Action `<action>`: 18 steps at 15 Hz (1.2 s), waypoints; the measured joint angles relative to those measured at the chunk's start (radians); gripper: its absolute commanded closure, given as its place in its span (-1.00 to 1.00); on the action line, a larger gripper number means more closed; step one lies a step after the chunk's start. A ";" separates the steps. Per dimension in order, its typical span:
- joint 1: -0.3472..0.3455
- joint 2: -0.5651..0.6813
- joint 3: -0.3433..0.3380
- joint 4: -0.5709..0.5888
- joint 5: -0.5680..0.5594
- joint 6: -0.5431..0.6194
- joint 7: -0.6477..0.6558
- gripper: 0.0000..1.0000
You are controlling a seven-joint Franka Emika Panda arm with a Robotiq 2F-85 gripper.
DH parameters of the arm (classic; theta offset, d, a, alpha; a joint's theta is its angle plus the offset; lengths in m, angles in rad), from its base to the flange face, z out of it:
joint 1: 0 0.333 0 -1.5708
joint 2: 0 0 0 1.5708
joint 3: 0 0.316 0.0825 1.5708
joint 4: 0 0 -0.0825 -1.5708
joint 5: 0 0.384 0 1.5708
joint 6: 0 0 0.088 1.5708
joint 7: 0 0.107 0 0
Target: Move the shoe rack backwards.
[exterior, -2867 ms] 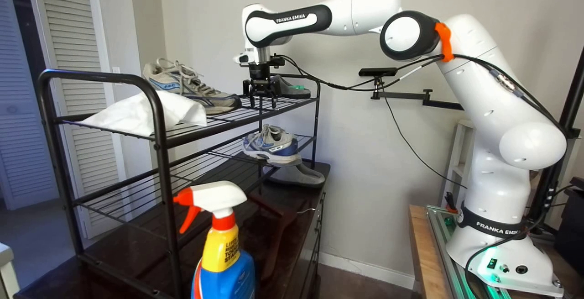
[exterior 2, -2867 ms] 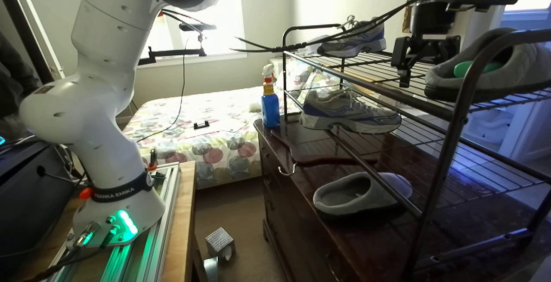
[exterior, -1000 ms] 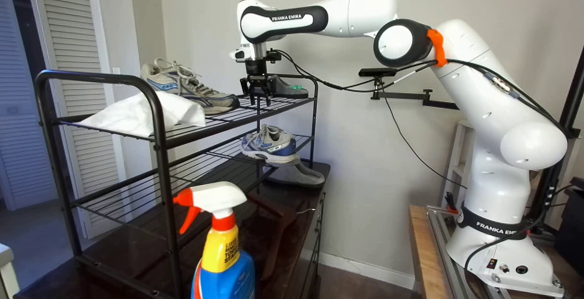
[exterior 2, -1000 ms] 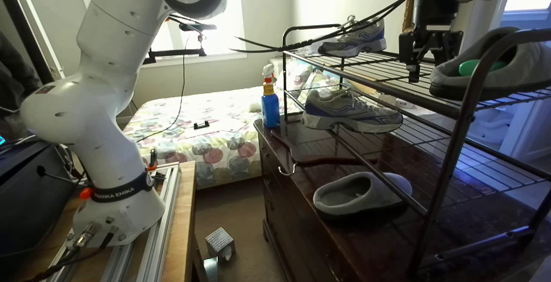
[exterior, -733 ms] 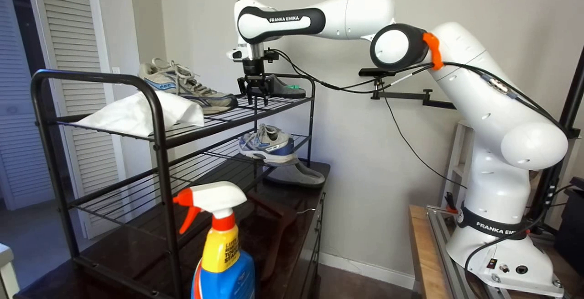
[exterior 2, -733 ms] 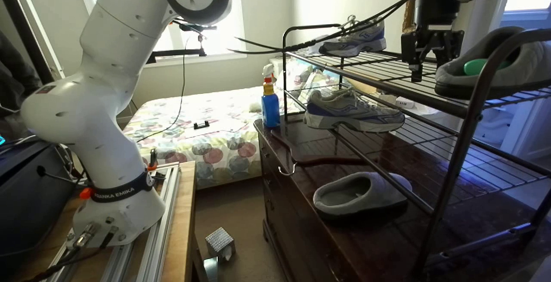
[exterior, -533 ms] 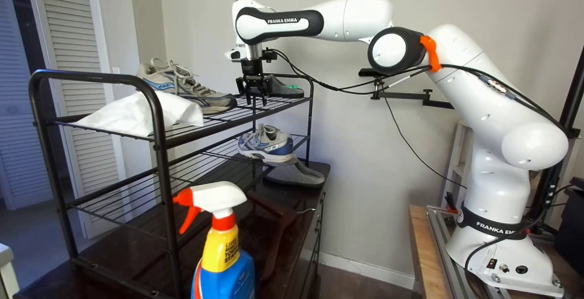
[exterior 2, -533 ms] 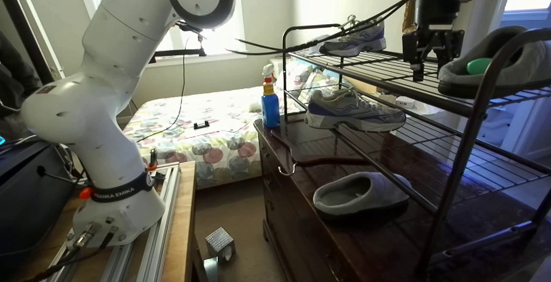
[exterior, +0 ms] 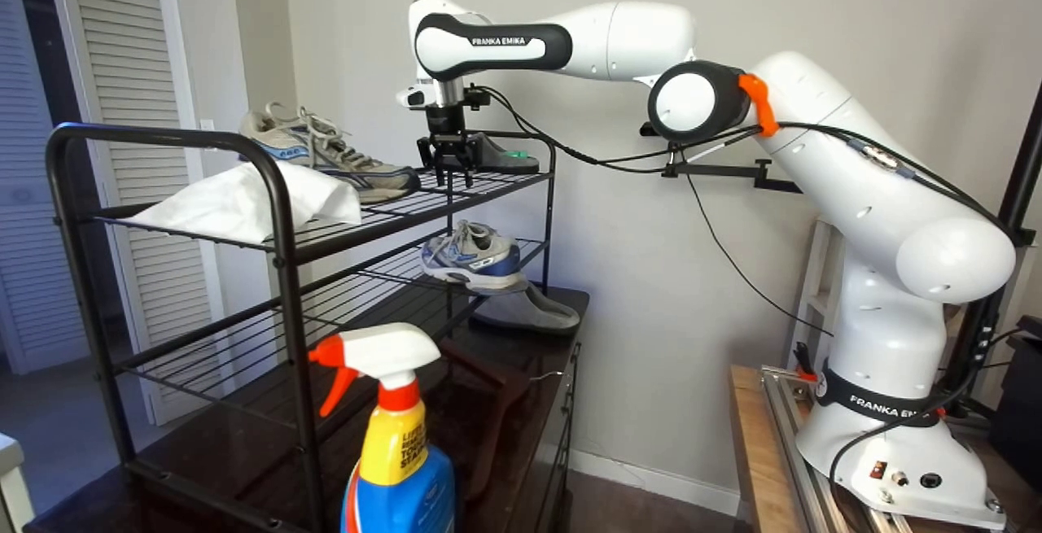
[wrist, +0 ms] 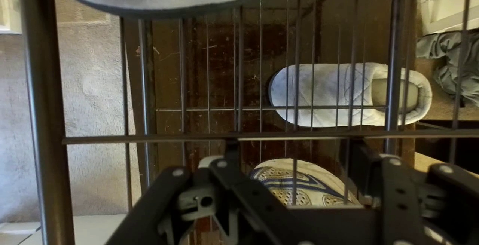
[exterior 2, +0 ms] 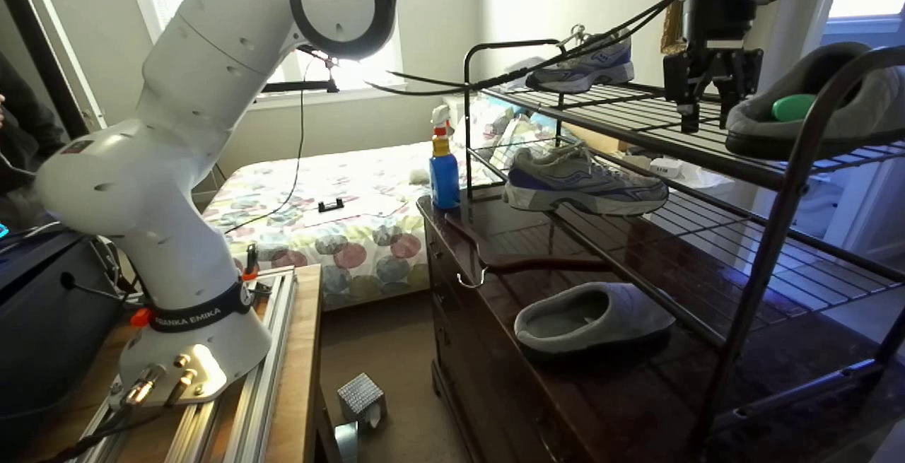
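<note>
Shoe rack (exterior: 294,329), top shelf (exterior: 383,228) directly under the tool (exterior: 455,181), 2 jaws standing apart

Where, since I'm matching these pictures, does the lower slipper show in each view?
In an exterior view: lower slipper, just below centre.
In an exterior view: lower slipper, low, right of centre.
Wrist view: lower slipper, right of centre, mid-height.
Shared landmark: the shoe rack.
</note>
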State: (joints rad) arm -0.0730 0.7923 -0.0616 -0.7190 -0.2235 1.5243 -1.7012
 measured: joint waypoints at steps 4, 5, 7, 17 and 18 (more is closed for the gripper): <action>0.005 0.011 0.000 0.018 -0.012 -0.006 -0.016 0.13; 0.006 0.012 0.000 0.019 -0.015 -0.007 -0.016 0.13; 0.006 0.012 0.000 0.020 -0.017 -0.008 -0.022 0.13; 0.012 0.032 0.000 0.051 -0.033 -0.022 -0.066 0.13; 0.013 0.034 0.000 0.056 -0.033 -0.026 -0.074 0.13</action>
State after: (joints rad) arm -0.0604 0.8265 -0.0611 -0.6632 -0.2563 1.4980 -1.7751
